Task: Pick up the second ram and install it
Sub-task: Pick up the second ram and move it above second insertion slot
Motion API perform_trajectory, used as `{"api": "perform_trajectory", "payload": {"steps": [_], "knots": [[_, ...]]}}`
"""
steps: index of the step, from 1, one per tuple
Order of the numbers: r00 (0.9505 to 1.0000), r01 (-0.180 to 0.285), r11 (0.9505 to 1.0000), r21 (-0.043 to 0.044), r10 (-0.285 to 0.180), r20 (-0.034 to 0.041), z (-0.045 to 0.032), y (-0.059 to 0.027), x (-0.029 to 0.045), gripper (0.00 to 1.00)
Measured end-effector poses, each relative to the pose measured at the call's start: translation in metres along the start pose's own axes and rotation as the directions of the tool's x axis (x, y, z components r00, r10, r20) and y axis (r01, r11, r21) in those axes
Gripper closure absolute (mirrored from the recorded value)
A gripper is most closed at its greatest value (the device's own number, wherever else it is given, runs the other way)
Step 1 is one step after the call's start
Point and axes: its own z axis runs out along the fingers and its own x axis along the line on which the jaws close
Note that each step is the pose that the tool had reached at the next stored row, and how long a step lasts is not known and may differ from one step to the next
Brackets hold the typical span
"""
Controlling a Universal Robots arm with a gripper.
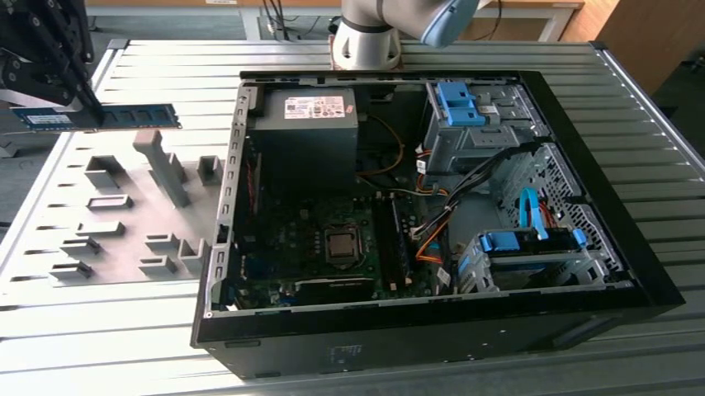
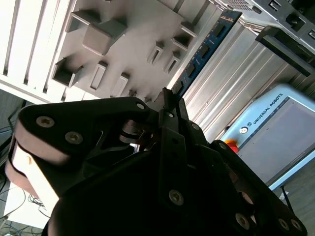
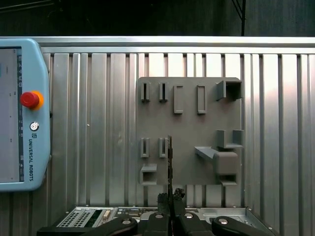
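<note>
The gripper (image 1: pixel 91 106) is clamped shut on the second ram (image 1: pixel 124 115). It holds the blue-green stick level in the air above the grey fixture plate (image 1: pixel 138 216), to the exterior view's left of the open computer case (image 1: pixel 645 268). The stick touches neither the plate nor the case. In the first wrist view it appears edge-on as a thin dark line (image 3: pixel 170 160) running out from the fingertips (image 3: pixel 177 192) over the plate (image 3: pixel 189 130). In the second wrist view its blue edge (image 2: pixel 209 42) runs away from the gripper (image 2: pixel 170 98). The case lies on its side on the ribbed metal counter (image 1: pixel 661 165), exposing the motherboard (image 1: pixel 292 239) and its long black memory slots (image 1: pixel 388 231). A teach pendant (image 3: pixel 24 113) lies on the counter near the plate.
</note>
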Motion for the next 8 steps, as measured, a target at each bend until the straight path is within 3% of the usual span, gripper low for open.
{"api": "perform_trajectory", "payload": {"steps": [8], "knots": [[1.0000, 0.000, 1.0000, 0.0001, 0.000, 0.0001, -0.0001, -0.0051, -0.0001, 0.86]]}}
